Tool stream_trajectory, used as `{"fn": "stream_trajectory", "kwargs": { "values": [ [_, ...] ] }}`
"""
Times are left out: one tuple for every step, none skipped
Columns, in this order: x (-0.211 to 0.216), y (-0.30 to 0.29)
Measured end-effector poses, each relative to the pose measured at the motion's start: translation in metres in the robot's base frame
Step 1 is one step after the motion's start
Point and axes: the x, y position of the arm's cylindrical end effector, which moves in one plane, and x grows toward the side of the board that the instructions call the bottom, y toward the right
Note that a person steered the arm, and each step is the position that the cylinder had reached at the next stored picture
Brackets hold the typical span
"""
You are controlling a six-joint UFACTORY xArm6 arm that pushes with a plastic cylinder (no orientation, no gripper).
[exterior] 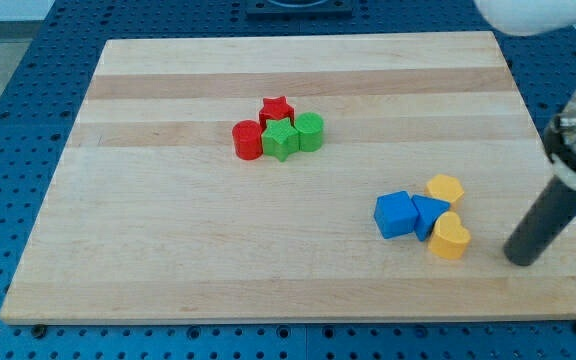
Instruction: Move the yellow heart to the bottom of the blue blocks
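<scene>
My tip [519, 259] rests on the wooden board [168, 250] – bare rod, grasping nothing. Just to its left the yellow heart [450, 239] touches the blue triangle [429, 214], blue cube [396, 214] beyond – other yellow block [445, 188] above them. Far up-left, 4 clustered: red star [277, 107], red cylinder [247, 139], green star [280, 139], green cylinder [310, 131].

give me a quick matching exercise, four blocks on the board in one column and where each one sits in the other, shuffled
Column 1:
1. yellow heart
2. red star
3. blue cube
4. green cylinder

Column 2:
A. top of the group nearer the board's middle
B. the view's left end of the group nearer my tip
C. the view's right end of the red and green group
D. lowest block in the view, nearest my tip

Pairs: 1-D, 2-A, 3-B, 4-C
</scene>
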Motion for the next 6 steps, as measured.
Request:
{"fn": "stream_trajectory", "kwargs": {
  "values": [
    [0.001,-0.031],
    [0.001,-0.061],
    [0.001,-0.079],
    [0.001,-0.080],
    [0.001,-0.080],
    [0.001,-0.079]
  ]
}}
